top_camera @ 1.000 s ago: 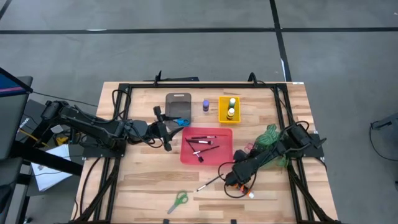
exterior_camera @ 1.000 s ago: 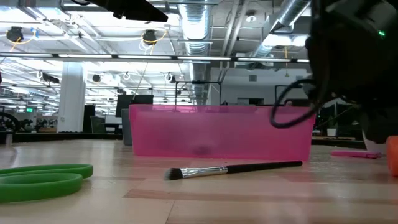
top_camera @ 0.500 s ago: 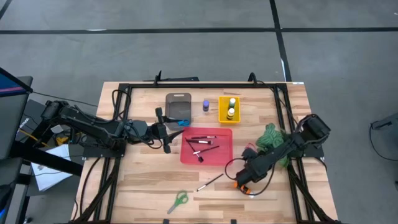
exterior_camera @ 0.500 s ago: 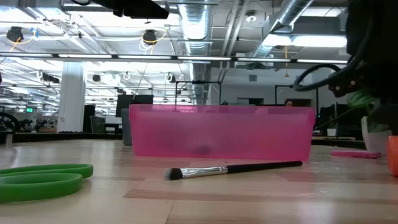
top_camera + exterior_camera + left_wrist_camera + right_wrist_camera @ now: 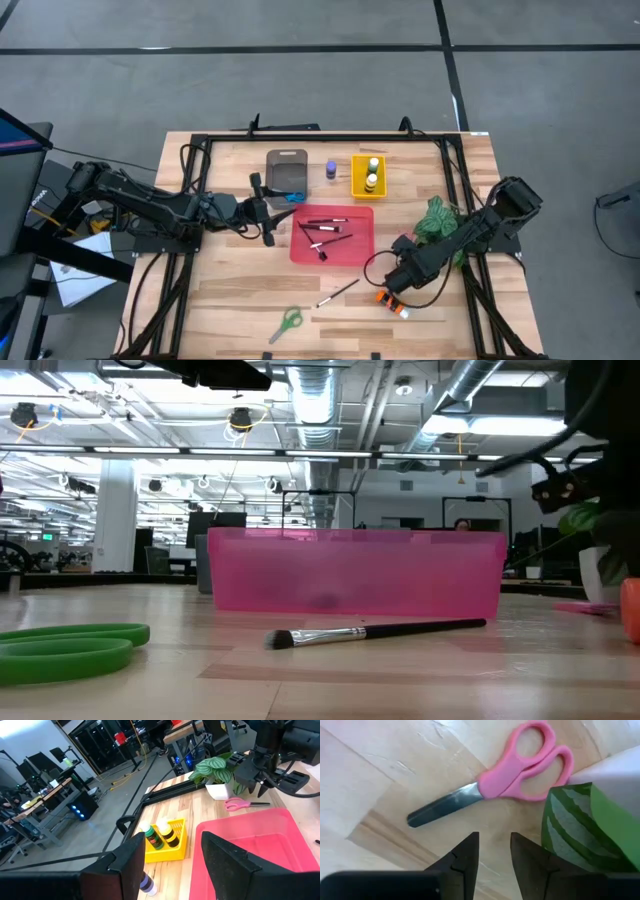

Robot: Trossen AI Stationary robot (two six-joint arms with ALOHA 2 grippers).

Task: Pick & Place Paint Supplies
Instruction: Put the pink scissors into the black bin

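With your right gripper [image 5: 494, 851], its two dark fingers slightly apart and empty, poised just above the pink-handled steel scissors [image 5: 495, 775] lying flat on the wooden tabletop [image 5: 380, 780] beside the potted plant's leaf [image 5: 580, 820], you needed to straddle the handles, while your left gripper [image 5: 170, 860], fingers apart, waited by the red plastic tray [image 5: 250, 837].

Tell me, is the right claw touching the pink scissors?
Apart. In the right wrist view, bare wood shows between the right claw and the pink scissors; its fingers stand open, empty.
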